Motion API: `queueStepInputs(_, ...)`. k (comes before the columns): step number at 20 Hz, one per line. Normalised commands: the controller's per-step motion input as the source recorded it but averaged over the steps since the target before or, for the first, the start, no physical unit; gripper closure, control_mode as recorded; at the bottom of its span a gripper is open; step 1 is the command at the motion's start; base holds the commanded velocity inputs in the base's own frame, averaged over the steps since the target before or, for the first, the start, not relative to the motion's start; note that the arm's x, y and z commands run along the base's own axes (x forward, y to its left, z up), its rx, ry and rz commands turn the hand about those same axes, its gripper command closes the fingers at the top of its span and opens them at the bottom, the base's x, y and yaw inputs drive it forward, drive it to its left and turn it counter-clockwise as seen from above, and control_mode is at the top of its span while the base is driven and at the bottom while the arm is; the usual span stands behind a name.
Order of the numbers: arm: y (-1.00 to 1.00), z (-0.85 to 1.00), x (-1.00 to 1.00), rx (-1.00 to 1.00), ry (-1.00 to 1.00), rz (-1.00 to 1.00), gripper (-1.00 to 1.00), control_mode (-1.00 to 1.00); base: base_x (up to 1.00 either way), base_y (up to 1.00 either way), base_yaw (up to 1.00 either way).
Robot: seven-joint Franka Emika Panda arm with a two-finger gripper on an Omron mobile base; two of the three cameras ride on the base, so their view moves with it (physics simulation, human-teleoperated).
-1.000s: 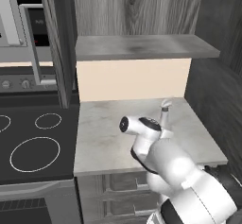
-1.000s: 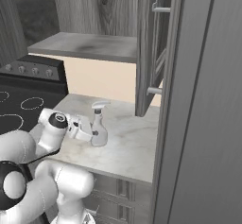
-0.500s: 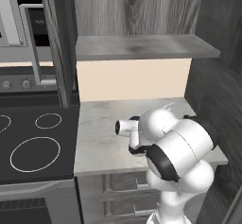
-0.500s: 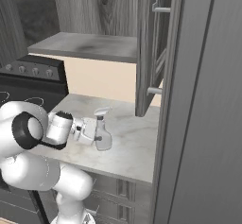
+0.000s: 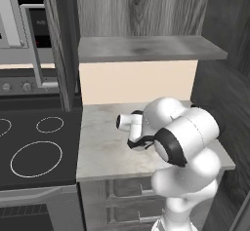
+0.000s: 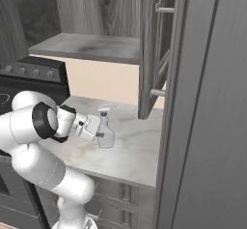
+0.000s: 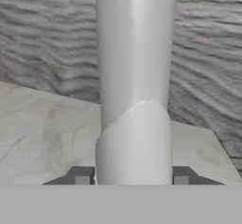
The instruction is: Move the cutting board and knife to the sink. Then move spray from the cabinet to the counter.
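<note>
On the counter (image 6: 140,160) the spray (image 6: 105,133) now stands upright, fingers (image 7: 181,175) still flanking it but eased off slightly, so it looks basically delivered.

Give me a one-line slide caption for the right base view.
Gripper at the spray standing upright on the marble counter, beneath the open cabinet.

Pale grey-white on the spray (image 6: 105,135), with a dark band near its neck in the hand view. Light marbled grey on the counter (image 6: 130,150). Dark grey wood grain on the cabinet (image 6: 153,44); a grey inner shelf. Cream-beige on the backsplash (image 5: 139,81). Black on the stovetop (image 5: 34,147), with thin white burner rings. Silver on the door handle (image 6: 164,51).
</note>
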Motion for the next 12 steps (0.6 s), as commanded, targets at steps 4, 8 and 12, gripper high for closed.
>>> queueStepInputs(4,-0.06,-0.04,-0.23,0.01,-0.19,0.00,1.00,-1.00,0.00,0.00,0.00)
queueStepInputs(8,0.00,0.00,-0.09,0.00,-0.13,0.00,1.00,-1.00,0.00,0.00,0.00)
queueStepInputs(12,0.00,-0.01,-0.02,0.00,-0.05,0.00,1.00,-1.00,0.00,0.00,0.00)
